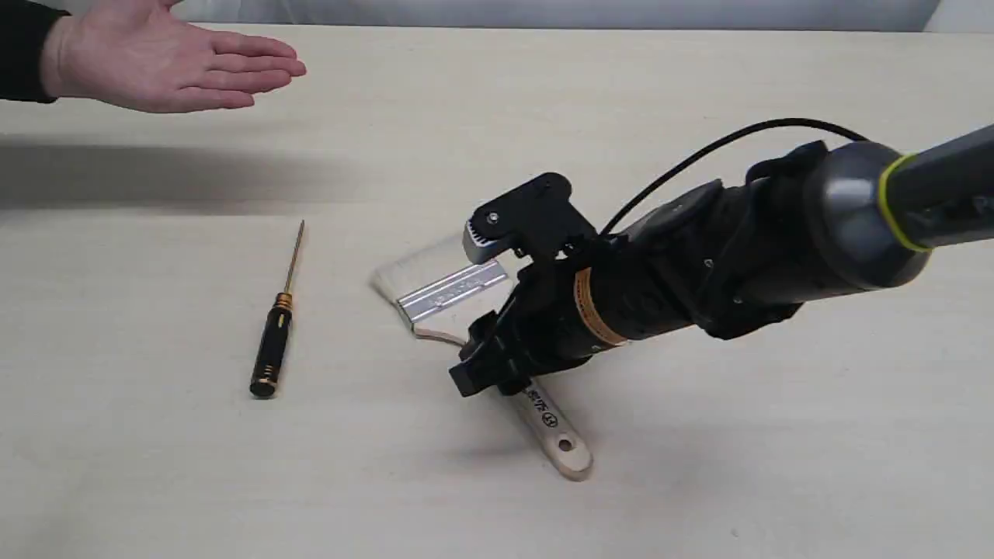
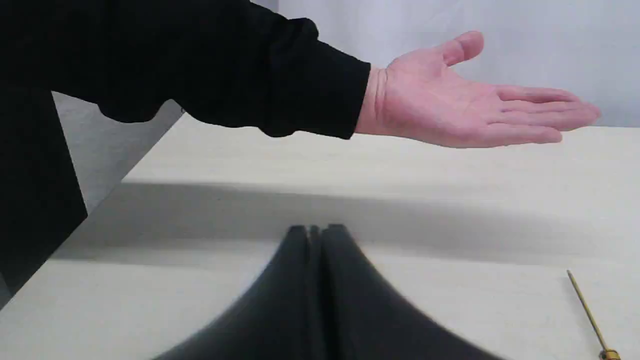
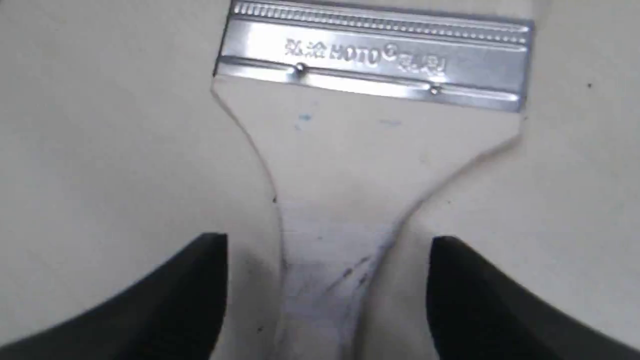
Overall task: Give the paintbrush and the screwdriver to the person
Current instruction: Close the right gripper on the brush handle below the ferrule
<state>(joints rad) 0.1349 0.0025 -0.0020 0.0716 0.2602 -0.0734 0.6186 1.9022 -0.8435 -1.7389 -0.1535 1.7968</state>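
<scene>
The paintbrush [image 1: 450,291] lies flat on the table at mid-scene, pale bristles toward the far left, holed wooden handle toward the near right. My right gripper [image 1: 475,310] is lowered over it, open, one finger on each side of the handle's neck just behind the silver ferrule; in the right wrist view the paintbrush [image 3: 350,165] runs between the fingers of the gripper [image 3: 327,242] with gaps on both sides. The black-handled screwdriver [image 1: 272,341] lies to the left, its thin shaft [image 2: 590,315] pointing away. The person's hand [image 1: 163,66] is held out palm up at the far left. My left gripper [image 2: 316,229] is shut and empty, low before the hand [image 2: 475,110].
The pale wooden table [image 1: 699,466] carries only the two tools. The person's black sleeve [image 2: 225,65] reaches in above the table's far left corner and casts a broad shadow band across the table. A black cable loops above my right arm [image 1: 776,248].
</scene>
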